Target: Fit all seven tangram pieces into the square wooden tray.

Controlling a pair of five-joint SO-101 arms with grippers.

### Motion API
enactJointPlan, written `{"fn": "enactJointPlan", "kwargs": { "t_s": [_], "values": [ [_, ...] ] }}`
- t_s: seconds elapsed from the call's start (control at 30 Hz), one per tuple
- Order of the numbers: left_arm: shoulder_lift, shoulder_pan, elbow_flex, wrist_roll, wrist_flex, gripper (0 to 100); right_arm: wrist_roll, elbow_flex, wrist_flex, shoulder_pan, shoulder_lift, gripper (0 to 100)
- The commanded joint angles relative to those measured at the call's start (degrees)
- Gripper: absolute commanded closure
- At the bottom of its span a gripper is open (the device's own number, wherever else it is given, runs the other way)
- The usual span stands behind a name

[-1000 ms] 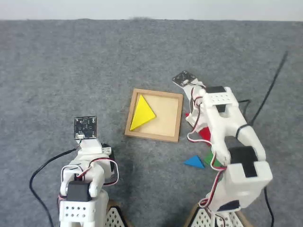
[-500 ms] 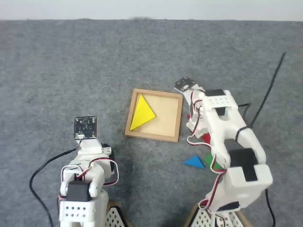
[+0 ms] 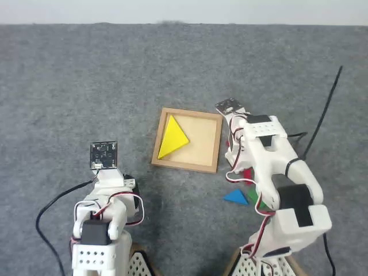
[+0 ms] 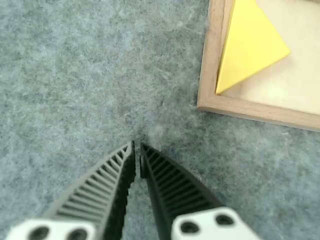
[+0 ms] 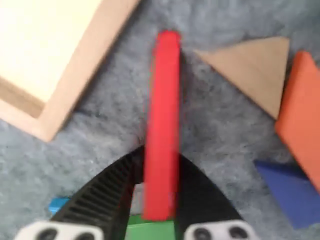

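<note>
The right hand [image 5: 160, 157] pinches the red piece [image 5: 162, 100] on edge, just beside the tray [image 5: 85, 75]. A tan triangle [image 5: 255, 70], orange piece [image 5: 302, 105] and blue piece [image 5: 290, 187] crowd its other side. The left hand [image 4: 137, 147] is pressed together.

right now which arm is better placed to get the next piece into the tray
Right. The right gripper is shut on the red piece beside the wooden tray; the left gripper sits shut over bare carpet, holding nothing.

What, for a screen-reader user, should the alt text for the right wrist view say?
The right gripper is shut on a red piece held edge-on over the grey mat. Near it lie a corner of the wooden tray, a tan triangle, an orange piece and a dark blue piece.
</note>
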Motion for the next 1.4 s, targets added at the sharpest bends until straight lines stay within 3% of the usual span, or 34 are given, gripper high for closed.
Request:
{"fn": "enactJointPlan", "kwargs": {
  "t_s": [0.0, 0.27, 0.4, 0.63, 0.87, 1.03, 1.23, 1.37],
  "values": [
    [-1.14, -0.35, -0.75, -0.88, 0.26, 99, -2.46, -4.92, 3.38, -0.75, -1.19, 99.3],
    [-1.14, -0.35, -0.75, -0.88, 0.26, 99, -9.58, -18.81, 12.62, -1.36, -1.19, 99.1],
    [-1.14, -0.35, -0.75, -0.88, 0.26, 99, -9.41, -25.14, 14.64, -5.05, -1.19, 99.1],
    [-1.14, -0.35, -0.75, -0.88, 0.26, 99, -10.29, -28.66, 12.26, -13.93, -0.48, 99.1],
    [-1.14, -0.35, -0.75, -0.88, 0.26, 99, -11.96, -28.92, 6.73, -14.29, 0.92, 99.2],
    [-1.14, -0.35, -0.75, -0.88, 0.26, 99, -27.6, -29.98, 3.91, -14.02, 5.76, 99.0],
    [-1.14, -0.35, -0.75, -0.88, 0.26, 99, -60.75, -34.2, 0.04, -12.79, 10.24, 98.8],
    [-1.14, -0.35, -0.75, -0.88, 0.26, 99, -66.02, -37.1, -0.48, -11.47, 12.26, 98.8]
  ]
}}
